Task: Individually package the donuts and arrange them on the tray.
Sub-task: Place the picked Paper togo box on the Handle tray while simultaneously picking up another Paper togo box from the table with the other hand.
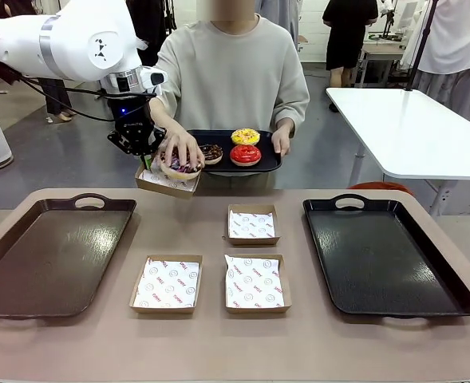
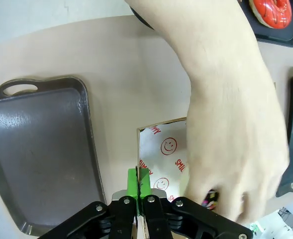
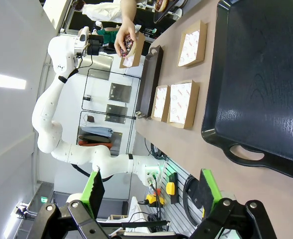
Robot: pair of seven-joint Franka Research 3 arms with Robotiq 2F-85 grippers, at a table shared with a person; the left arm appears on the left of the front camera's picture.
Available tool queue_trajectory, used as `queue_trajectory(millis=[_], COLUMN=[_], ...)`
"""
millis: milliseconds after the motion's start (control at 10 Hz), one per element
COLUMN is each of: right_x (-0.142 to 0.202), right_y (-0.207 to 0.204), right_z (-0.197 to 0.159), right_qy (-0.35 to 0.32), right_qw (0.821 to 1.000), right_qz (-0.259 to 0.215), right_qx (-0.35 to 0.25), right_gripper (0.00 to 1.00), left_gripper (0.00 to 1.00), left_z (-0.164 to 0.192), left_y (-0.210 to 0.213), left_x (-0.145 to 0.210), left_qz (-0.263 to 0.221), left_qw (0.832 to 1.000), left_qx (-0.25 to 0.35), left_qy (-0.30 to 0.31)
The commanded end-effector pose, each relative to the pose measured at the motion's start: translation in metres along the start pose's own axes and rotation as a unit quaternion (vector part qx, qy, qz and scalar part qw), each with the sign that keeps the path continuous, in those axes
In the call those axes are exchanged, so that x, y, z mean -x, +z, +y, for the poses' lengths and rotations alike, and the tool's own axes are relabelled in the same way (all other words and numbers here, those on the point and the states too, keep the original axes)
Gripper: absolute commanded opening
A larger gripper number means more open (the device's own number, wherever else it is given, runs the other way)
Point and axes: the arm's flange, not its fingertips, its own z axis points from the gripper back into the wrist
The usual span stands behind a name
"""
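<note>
Front view: my left gripper [image 1: 145, 161] is pinched together on one edge of a paper-lined box [image 1: 168, 182], holding it in the air at the far edge of the table [image 1: 219, 343]. The person's hand [image 1: 183, 146] holds the sprinkled donut [image 1: 179, 166] right at its opening. Behind, their small black tray [image 1: 273, 163] carries the yellow donut [image 1: 245, 136], red donut [image 1: 245, 155] and dark chocolate donut [image 1: 211, 152]. My right gripper [image 3: 150, 186] stands wide apart, holding nothing.

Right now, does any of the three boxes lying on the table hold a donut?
No: the back box, front-left box and front-middle box show bare printed paper.
</note>
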Motion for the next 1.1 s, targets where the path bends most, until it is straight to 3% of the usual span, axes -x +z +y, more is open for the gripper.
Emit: queue_trajectory(millis=[0,1000], right_x=[0.0008,0.0008], right_y=[0.0008,0.0008], right_z=[0.0002,0.0002], right_qy=[0.002,0.002], right_qw=[1.0,1.0], right_qz=[0.0,0.0], right_qx=[-0.003,-0.003], right_gripper=[1.0,1.0], left_gripper=[0.0,0.0], left_z=[0.0025,0.0025], left_y=[0.0027,0.0027], left_x=[-0.0003,-0.0003], left_qz=[-0.005,-0.005], left_qw=[1.0,1.0], left_qx=[0.002,0.002], left_qy=[0.003,0.003])
